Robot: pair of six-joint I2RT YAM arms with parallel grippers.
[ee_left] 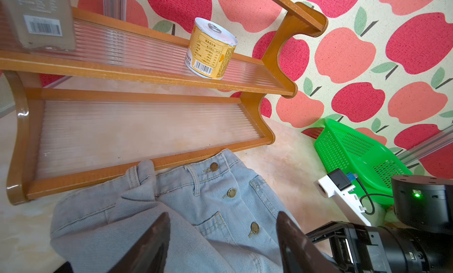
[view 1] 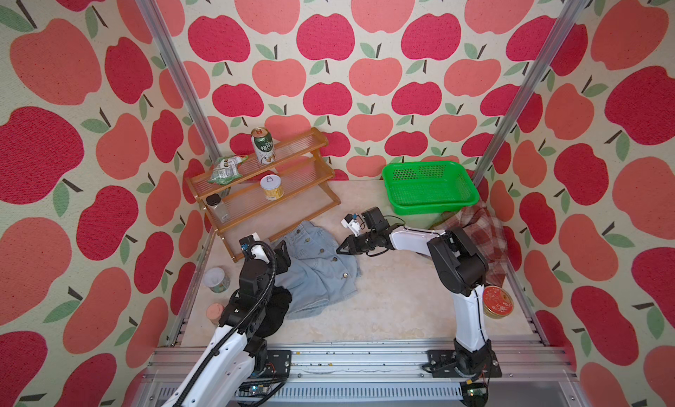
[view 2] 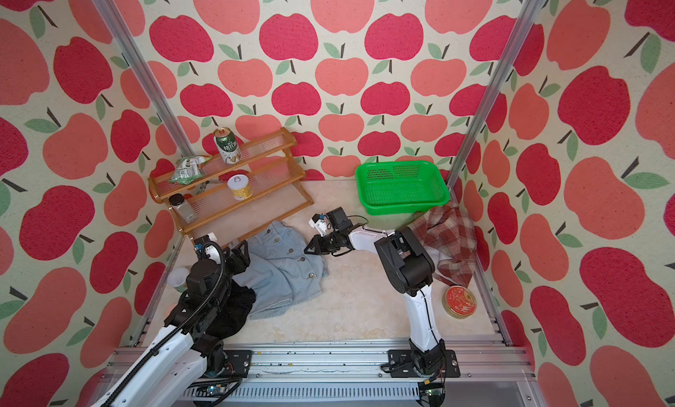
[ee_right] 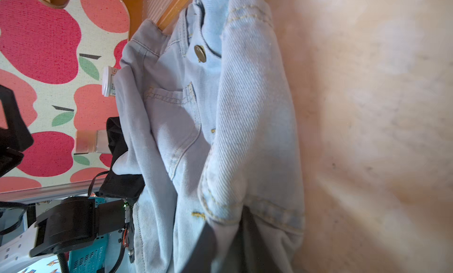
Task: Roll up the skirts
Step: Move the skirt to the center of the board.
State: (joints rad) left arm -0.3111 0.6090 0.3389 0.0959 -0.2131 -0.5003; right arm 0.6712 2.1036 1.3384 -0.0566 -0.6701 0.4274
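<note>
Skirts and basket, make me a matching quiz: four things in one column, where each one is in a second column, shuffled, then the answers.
Things:
1. denim skirt
2. plaid skirt
3. black skirt
4. basket

Places:
A. partly hidden under the left arm, beside the denim
B. against the back wall, by the right post
C. behind the right arm, by the right wall
D. in front of the shelf, its edge pinched by the right gripper

Pairs: 1-D, 2-C, 3-A, 4-B
</note>
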